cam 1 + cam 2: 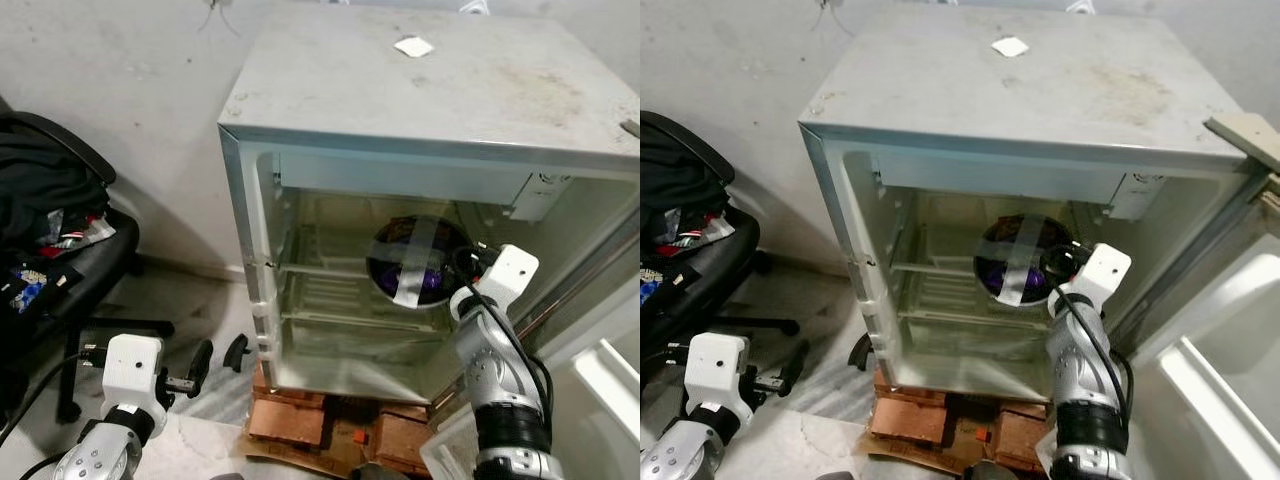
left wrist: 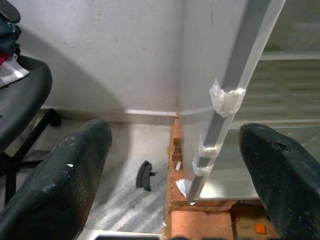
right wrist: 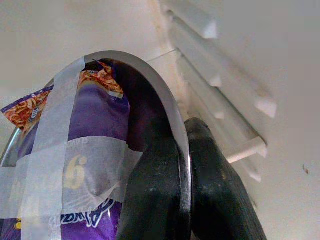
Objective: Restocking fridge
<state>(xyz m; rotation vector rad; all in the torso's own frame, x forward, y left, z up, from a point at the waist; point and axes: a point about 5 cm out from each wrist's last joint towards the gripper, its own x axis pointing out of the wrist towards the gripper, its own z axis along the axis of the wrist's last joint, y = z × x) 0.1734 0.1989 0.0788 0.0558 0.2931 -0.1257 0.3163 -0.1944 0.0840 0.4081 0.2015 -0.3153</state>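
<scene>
A: Our right gripper (image 3: 182, 200) is clenching its jaws on the rim of the bowl (image 1: 412, 262), one finger inside, one outside. Our left gripper (image 1: 217, 358) is hanging low beside the fridge (image 1: 420, 120) with its jaws spread wide, gripping nothing.

B: Where is the bowl sitting?

A: We are holding it tilted inside the fridge, above the shelf (image 1: 330, 268), its mouth facing us. A purple packet (image 3: 85, 165) is lying inside it, strapped down with tape (image 3: 47, 150).

B: And the room?

A: We are looking down at a pale concrete floor (image 2: 125, 150) and a grey wall (image 1: 130, 90). The fridge is standing on bricks (image 1: 290, 418), its door (image 1: 1210, 370) swung open on our right. Its dusty top is carrying a small white scrap (image 1: 413, 46).

B: Anything nearby?

A: A black chair (image 1: 85, 260) piled with clothes (image 1: 40, 195) is standing to our left, well apart from the fridge. A dark clip-like piece (image 2: 144, 175) is lying on the floor near the bricks.

B: What are we failing to read?

A: The packet's printing is mostly covered by tape, and the door is running out of frame.
</scene>
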